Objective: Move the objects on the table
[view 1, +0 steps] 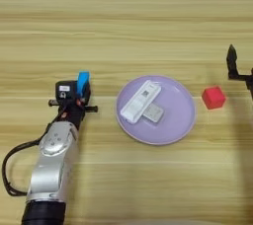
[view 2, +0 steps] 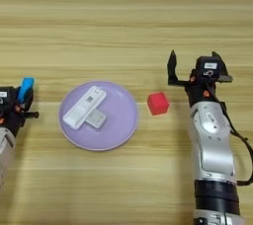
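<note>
My left gripper (view 1: 80, 90) is shut on the small blue oblong block (view 1: 83, 81), which stands upright between its fingers, just left of the round lilac plate (view 1: 175, 108). On the plate lie the white remote-like bar (view 1: 141, 100) and, touching it, the small grey flat rectangle (view 1: 153, 113). The small red cube (view 2: 158, 103) sits on the table right of the plate. My right gripper (view 2: 194, 64) is open, a little right of and beyond the cube, with nothing between its fingers.
The light wooden table (view 1: 123, 17) fills the view. My left forearm (view 1: 54, 165) runs from the lower left edge, and my right forearm (view 2: 212, 155) from the lower right.
</note>
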{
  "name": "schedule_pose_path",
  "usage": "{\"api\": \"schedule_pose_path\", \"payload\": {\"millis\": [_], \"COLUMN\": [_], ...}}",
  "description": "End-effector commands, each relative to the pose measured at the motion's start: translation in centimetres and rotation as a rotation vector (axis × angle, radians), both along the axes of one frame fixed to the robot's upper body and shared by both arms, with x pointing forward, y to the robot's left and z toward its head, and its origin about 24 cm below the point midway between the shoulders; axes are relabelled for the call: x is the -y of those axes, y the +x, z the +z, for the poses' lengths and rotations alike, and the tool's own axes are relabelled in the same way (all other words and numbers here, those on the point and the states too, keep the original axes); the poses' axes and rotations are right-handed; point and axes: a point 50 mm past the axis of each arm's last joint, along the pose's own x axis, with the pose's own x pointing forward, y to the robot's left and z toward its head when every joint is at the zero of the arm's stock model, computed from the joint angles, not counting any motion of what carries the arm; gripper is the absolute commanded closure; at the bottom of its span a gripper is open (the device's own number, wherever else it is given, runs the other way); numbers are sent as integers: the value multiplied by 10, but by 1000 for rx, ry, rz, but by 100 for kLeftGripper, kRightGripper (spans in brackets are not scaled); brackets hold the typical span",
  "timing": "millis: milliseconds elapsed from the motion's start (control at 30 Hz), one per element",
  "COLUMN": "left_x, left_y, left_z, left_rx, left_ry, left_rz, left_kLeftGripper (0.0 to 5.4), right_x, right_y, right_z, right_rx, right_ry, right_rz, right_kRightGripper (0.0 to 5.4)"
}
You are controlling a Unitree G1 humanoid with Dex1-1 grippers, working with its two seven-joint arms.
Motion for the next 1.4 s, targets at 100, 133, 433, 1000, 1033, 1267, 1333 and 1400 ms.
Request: {"api": "schedule_pose_path", "payload": {"millis": [100, 133, 433, 1000, 1033, 1267, 1333, 1400], "left_x": [22, 28, 71, 117, 118, 135, 138, 140], "left_y": [0, -1, -5, -6, -6, -7, -9, -10], "left_z": [20, 23, 23, 1, 0, 0, 0, 0], "left_rx": [45, 51, 9, -73, -77, -76, -77, -76], "left_ry": [-10, -19, -64, -74, -72, -73, -73, -72], "left_rz": [-84, -112, -278, -449, -451, -503, -518, -528], "left_kLeftGripper": [408, 408, 408, 408, 408, 408, 408, 408], "right_x": [-1, -1, -3, -5, -5, -4, -4, -3], "right_y": [3, 3, 4, 5, 5, 5, 5, 5], "right_z": [1, 1, 1, 6, 6, 7, 7, 6], "right_rx": [0, 0, 2, 17, 18, 20, 20, 19], "right_ry": [5, 5, 6, 8, 8, 9, 9, 9], "right_rz": [4, 4, 5, -1, -2, -7, -6, -7], "right_kRightGripper": [0, 0, 0, 0, 0, 0, 0, 0]}}
